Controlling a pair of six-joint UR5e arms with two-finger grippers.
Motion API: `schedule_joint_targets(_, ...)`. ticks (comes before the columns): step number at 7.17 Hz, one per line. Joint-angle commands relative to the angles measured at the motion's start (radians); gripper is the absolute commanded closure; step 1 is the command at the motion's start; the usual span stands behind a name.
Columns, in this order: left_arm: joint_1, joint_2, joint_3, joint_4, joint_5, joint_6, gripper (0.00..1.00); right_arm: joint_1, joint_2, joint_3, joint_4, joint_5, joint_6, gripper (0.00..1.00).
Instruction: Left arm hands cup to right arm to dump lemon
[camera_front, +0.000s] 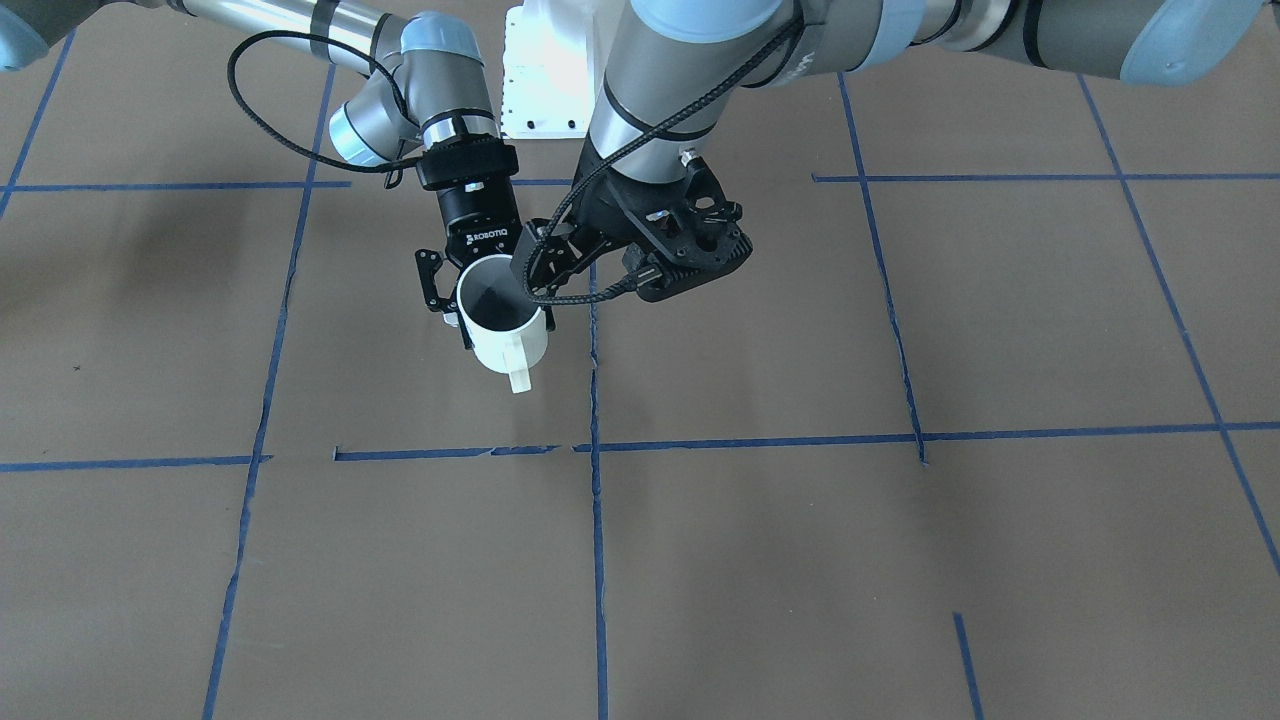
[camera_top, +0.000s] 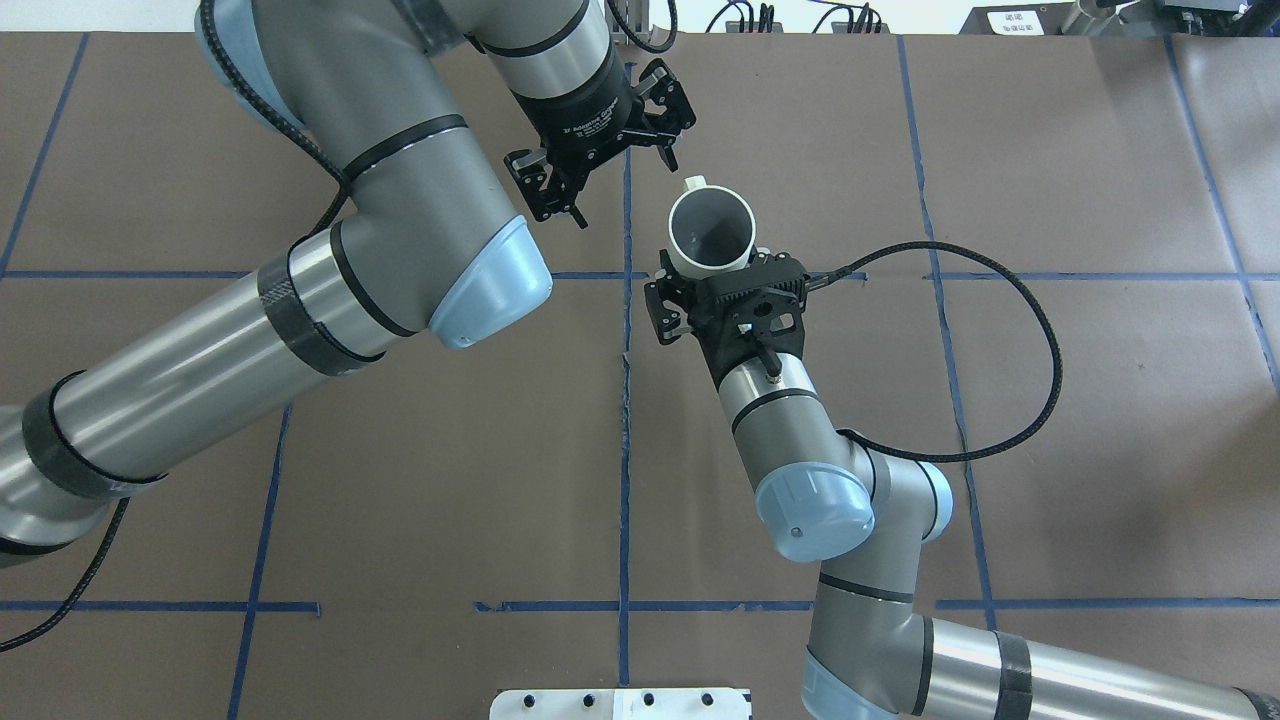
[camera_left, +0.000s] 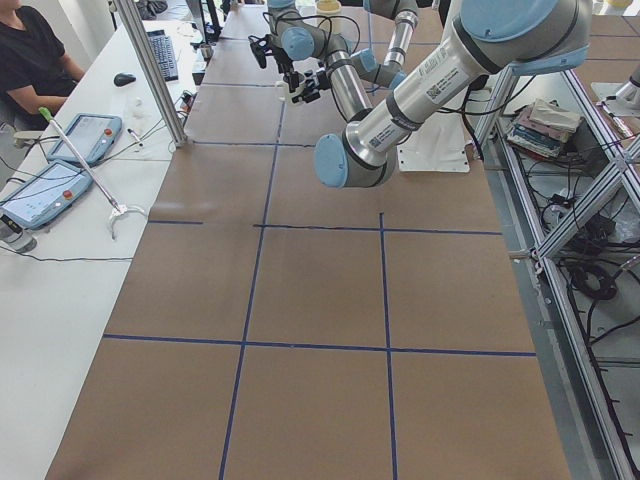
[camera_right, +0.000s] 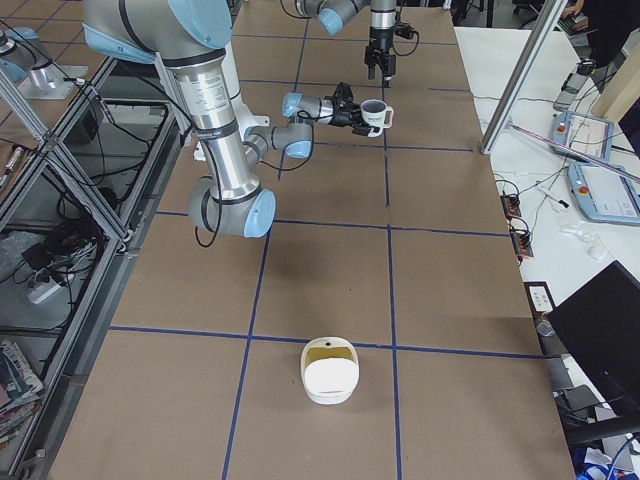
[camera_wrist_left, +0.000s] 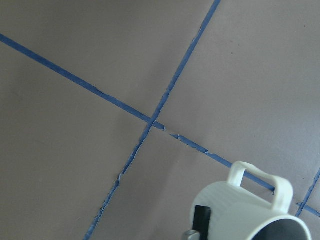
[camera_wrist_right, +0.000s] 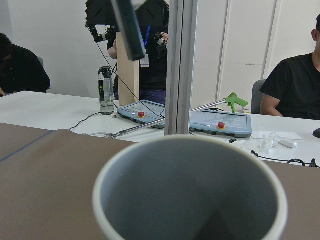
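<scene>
Handover: left gripper (camera_top: 628, 195) open, cup (camera_top: 710, 232) in right gripper (camera_front: 498, 318)

Left gripper hangs spread just left of the cup, apart from it — right gripper clamps its wall above mid-worktop (camera_top: 1000, 450). Lemon not visible. Tipping now could knock the handle (camera_top: 695, 184) into the left gripper.

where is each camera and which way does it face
front-facing: across the table, steeply down; left arm, right arm.
overhead: high behind, looking forward and down; both arms.
exterior left: table's left end; left arm nearest.
exterior right: table's right end; right arm nearest.
left wrist: down at table, cup; no arm.
right wrist: over cup's mouth toward people; no arm.
shared: front-facing, overhead show right gripper holding cup.
</scene>
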Motion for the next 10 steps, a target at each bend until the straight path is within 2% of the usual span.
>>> schedule_joint_targets(1, 0.037, -0.006, 0.015, 0.0, 0.001, 0.004, 0.02, -0.016, 0.012, -0.002, -0.008, -0.012, -0.023, 0.54)
schedule_joint_targets(3, 0.055, 0.0, 0.013, 0.002, 0.003, 0.057, 0.03, -0.016, 0.012, -0.003, -0.007, -0.022, -0.066, 0.53)
schedule_joint_targets(6, 0.059, -0.001, 0.012, 0.002, 0.004, 0.135, 0.18, -0.016, 0.014, -0.002, -0.007, -0.025, -0.079, 0.52)
schedule_joint_targets(10, 0.09, -0.001, 0.015, 0.002, 0.065, 0.139, 0.23, -0.025, 0.014, 0.003, -0.005, -0.029, -0.079, 0.52)
